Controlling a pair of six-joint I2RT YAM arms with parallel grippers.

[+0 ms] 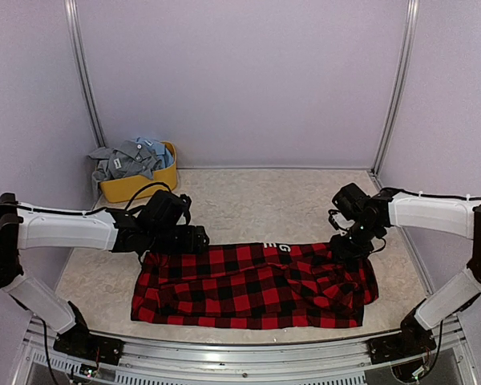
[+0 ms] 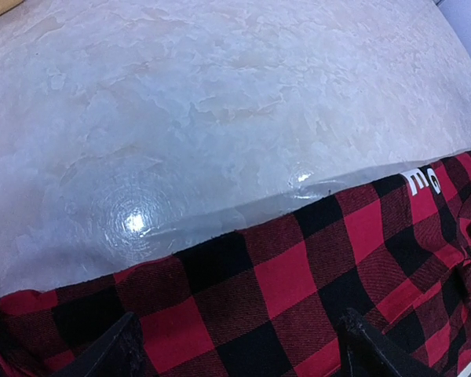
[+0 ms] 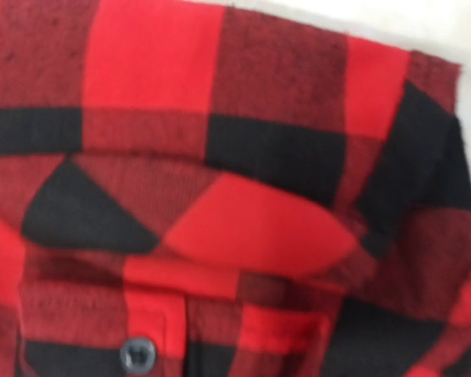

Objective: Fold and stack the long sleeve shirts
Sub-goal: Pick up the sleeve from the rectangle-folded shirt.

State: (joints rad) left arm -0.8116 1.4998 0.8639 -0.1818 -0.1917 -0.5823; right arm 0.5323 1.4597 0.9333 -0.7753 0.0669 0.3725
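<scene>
Plainly, the red-and-black flannel point(image 1: 248, 289) is soft, limp cloth. It lies on the near part of the table point(image 1: 256, 200) as a long band folded over itself, reaching from my left arm across to my right. I judge it light but floppy: it will sag between 2 holds and drag on the tabletop, so a single pinch in the middle would bunch it. The far edge, out towards each end, looks like the best place to take it, and that is where both my wrists sit.

My left gripper point(image 2: 242, 347) is spread wide, its 2 fingers point(image 2: 122, 349) apart above the cloth and holding nothing. My right gripper point(image 1: 351, 245) is low over the rumpled right end, but I cannot tell whether it is clenched or released. Its own camera shows only checks and 1 dark button point(image 3: 137, 353), with no fingers in view.

The layers hide the sleeves and most of the collar; only the white lettering point(image 1: 281, 249) peeks out at the far edge. The grey shirt point(image 1: 127, 160) and pale blue shirt point(image 1: 152, 146) sit crumpled in the yellow tub point(image 1: 136, 191) at the far left, too tangled to tell how many there are.
</scene>
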